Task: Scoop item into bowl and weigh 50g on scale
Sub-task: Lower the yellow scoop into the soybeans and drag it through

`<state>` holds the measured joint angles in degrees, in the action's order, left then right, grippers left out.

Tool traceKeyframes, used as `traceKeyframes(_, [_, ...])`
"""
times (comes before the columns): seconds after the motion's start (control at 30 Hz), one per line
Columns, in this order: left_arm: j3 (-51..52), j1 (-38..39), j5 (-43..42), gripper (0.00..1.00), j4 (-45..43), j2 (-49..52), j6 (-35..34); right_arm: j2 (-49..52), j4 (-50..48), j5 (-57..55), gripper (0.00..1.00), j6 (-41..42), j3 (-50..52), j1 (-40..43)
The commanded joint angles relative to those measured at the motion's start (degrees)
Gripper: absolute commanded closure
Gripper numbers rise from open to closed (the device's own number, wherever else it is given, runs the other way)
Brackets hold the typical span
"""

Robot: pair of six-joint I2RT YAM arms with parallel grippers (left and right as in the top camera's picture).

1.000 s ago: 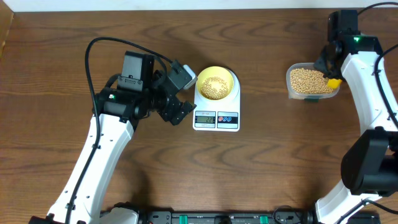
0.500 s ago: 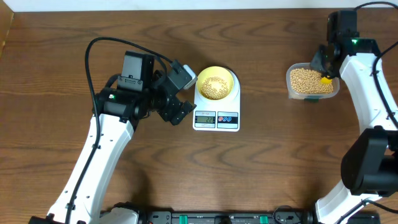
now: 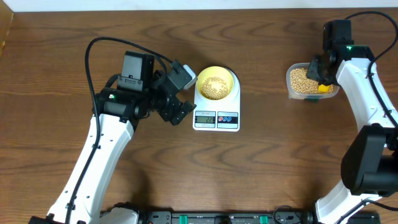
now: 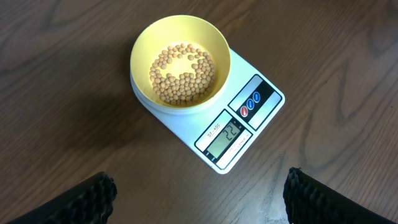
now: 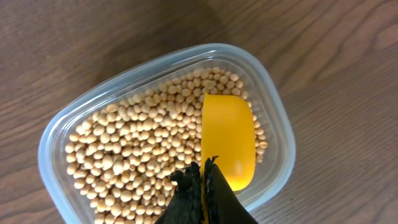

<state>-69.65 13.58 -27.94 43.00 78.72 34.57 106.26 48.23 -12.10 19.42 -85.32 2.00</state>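
The pale-yellow bowl (image 3: 216, 84) sits on the white scale (image 3: 216, 116) and holds a layer of tan beans (image 4: 183, 73); the bowl (image 4: 180, 60) and the scale (image 4: 245, 127) also show in the left wrist view, where the display reads about 22. My left gripper (image 4: 199, 196) (image 3: 177, 106) is open and empty, just left of the scale. My right gripper (image 5: 204, 177) is shut on the handle of the bright yellow scoop (image 5: 227, 138), whose empty cup rests among the beans (image 5: 137, 155) in the clear tub (image 3: 311, 81).
The clear tub (image 5: 62, 130) stands at the far right of the brown wooden table (image 3: 273, 168). The left arm's cable (image 3: 102, 46) loops over the table's left part.
My right gripper moved the scoop from the tub's right edge in over the beans and toward the near side. The left arm, bowl and scale have not moved.
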Motion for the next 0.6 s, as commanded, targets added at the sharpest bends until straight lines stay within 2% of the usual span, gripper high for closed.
traceKeyframes(0.0, [0.98, -0.28, 0.35, 0.12, -0.20, -0.39, 0.59, -0.46, 0.02, 2.01, 0.98, -0.90, 0.72, -0.17])
traceKeyframes(0.57, [0.98, -0.28, 0.35, 0.12, -0.20, -0.39, 0.59, -0.07, 0.11, 8.81, 0.98, -3.89, 0.81, -0.17])
